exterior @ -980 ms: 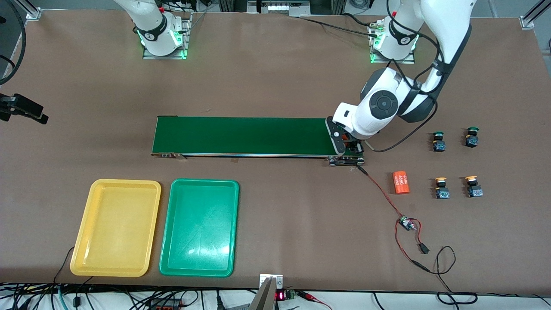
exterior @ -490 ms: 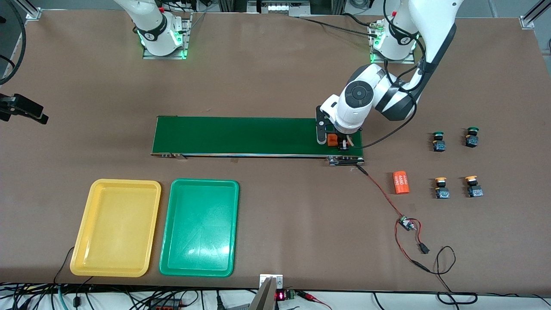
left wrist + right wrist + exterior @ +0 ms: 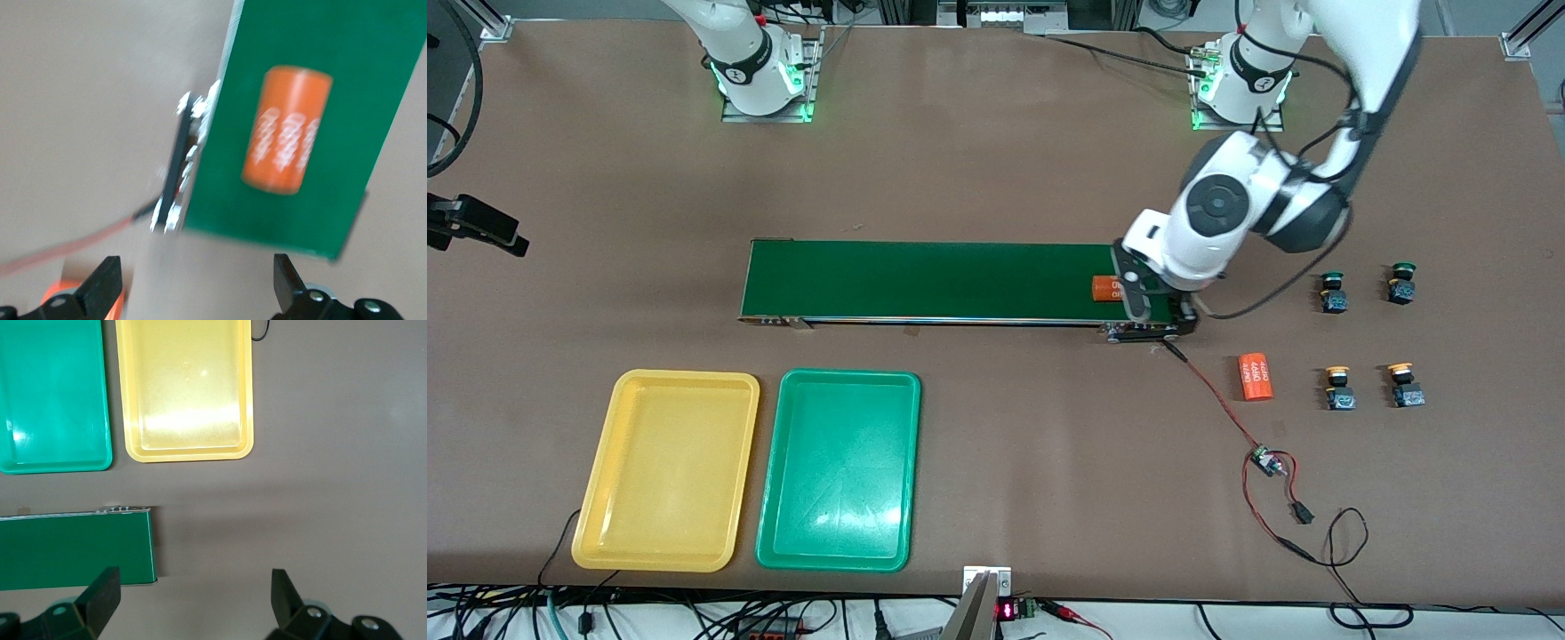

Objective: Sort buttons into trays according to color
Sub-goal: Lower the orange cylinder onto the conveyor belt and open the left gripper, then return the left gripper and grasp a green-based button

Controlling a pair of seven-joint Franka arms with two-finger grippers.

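Observation:
Two green-capped buttons (image 3: pixel 1333 292) (image 3: pixel 1401 283) and two yellow-capped buttons (image 3: pixel 1338 388) (image 3: pixel 1405 384) stand on the table at the left arm's end. The yellow tray (image 3: pixel 665 469) and the green tray (image 3: pixel 839 469) lie empty side by side, nearer the front camera than the belt, and also show in the right wrist view (image 3: pixel 183 393) (image 3: pixel 53 393). My left gripper (image 3: pixel 1158 311) (image 3: pixel 193 293) is open and empty over the belt's end. My right gripper (image 3: pixel 193 603) is open and empty, high over bare table beside the belt's other end; it is at the left edge of the front view.
A long dark-green conveyor belt (image 3: pixel 925 280) crosses the middle. One orange cylinder (image 3: pixel 1110 287) (image 3: pixel 287 130) lies on it near my left gripper. A second orange cylinder (image 3: pixel 1255 376) lies on the table beside the buttons. A red wire with a small board (image 3: pixel 1263 460) trails from the belt.
My left gripper carried an orange cylinder over the belt, let it go there, and drew back toward the belt's end. The cylinder now lies on the belt.

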